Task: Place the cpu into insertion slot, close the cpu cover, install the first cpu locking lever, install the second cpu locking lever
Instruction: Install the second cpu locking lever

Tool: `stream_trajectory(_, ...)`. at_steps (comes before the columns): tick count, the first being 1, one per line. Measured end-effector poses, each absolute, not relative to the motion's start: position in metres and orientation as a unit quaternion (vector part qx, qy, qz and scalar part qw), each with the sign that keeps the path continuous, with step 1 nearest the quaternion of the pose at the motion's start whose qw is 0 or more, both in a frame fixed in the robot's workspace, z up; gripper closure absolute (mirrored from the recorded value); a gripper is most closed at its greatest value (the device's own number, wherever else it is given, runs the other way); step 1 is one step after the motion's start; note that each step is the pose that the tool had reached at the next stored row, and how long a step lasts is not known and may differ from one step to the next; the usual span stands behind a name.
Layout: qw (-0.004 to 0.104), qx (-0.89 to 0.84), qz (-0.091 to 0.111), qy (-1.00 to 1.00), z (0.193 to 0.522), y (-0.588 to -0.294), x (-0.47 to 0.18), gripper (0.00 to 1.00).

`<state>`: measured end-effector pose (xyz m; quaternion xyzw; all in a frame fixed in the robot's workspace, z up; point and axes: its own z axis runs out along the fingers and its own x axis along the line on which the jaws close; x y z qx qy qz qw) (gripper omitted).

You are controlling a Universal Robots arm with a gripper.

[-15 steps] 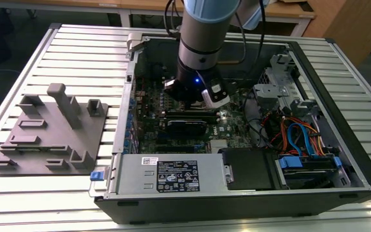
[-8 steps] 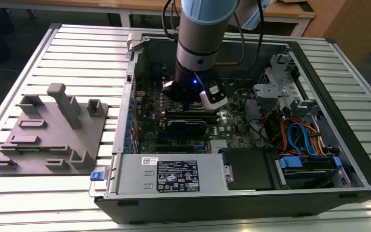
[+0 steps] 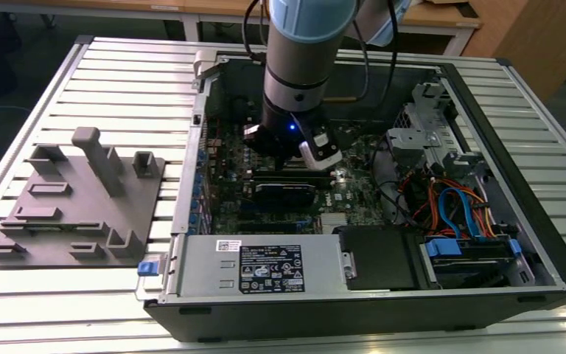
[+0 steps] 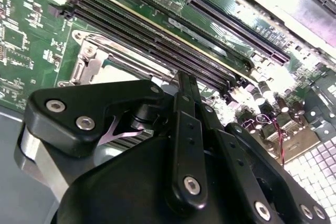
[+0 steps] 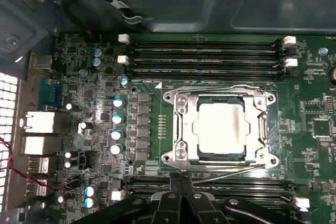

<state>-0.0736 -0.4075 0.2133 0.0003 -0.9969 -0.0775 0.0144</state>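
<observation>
Currently cpu (image 5: 220, 129) seated in socket, cpu cover (image 5: 181, 124) down over it; tool (image 5: 181, 184) fingers together, w/ nothing held, beside socket edge.

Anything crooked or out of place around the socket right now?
Nothing stands out. In the first wrist view the cpu sits square in its socket, framed evenly by the cpu cover, which lies flat. The memory slots beside it look straight. The gripper sits at the socket's edge.
</observation>
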Motion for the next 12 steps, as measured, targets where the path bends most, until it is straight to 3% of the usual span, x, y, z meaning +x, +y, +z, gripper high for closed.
stream_trajectory(12, 0.014, 0.000, -0.088, -0.996, 0.2056, -0.4102, -0.0773, 0.90)
